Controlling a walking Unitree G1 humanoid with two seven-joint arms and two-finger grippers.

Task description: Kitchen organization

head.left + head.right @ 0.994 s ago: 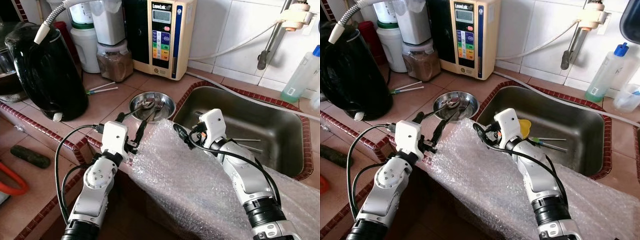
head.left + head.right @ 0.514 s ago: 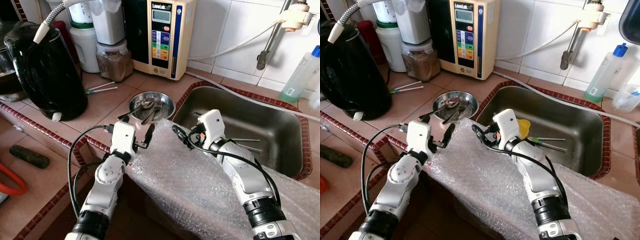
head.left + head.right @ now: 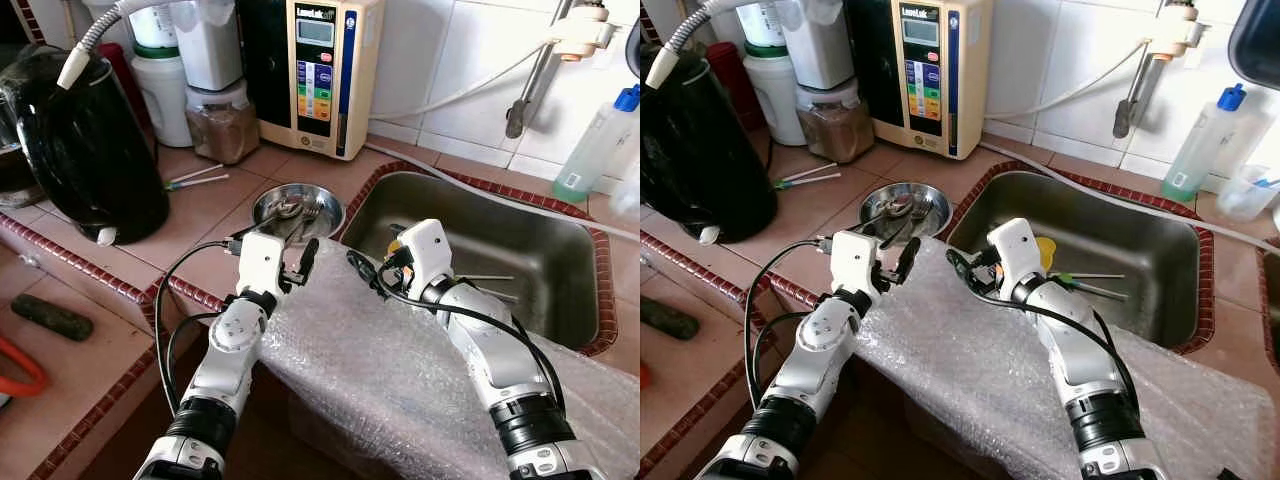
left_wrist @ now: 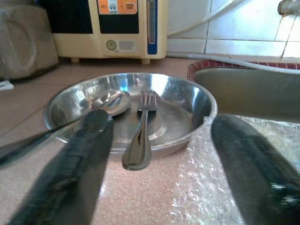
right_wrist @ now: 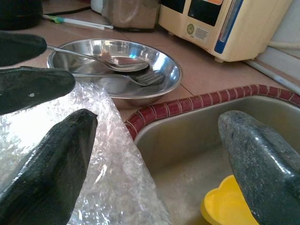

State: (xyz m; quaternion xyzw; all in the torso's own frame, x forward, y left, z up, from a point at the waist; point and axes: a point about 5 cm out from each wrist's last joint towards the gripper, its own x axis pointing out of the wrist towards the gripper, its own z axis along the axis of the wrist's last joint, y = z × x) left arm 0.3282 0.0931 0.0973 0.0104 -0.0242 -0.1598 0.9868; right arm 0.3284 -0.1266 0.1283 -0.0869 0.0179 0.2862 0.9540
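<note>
Approach step, likely. Left gripper spread open before steel bowl; fork handle nearest. Next: lower, straddle handle, close. Right gripper open, empty, above sink edge.

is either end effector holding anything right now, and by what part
Nothing is held. The left end effector is open before the steel bowl; the right end effector is open at the sink's edge.

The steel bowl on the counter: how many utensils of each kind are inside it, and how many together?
In the steel bowl:
Spoon: 1
Fork: 1
Total: 2
</note>
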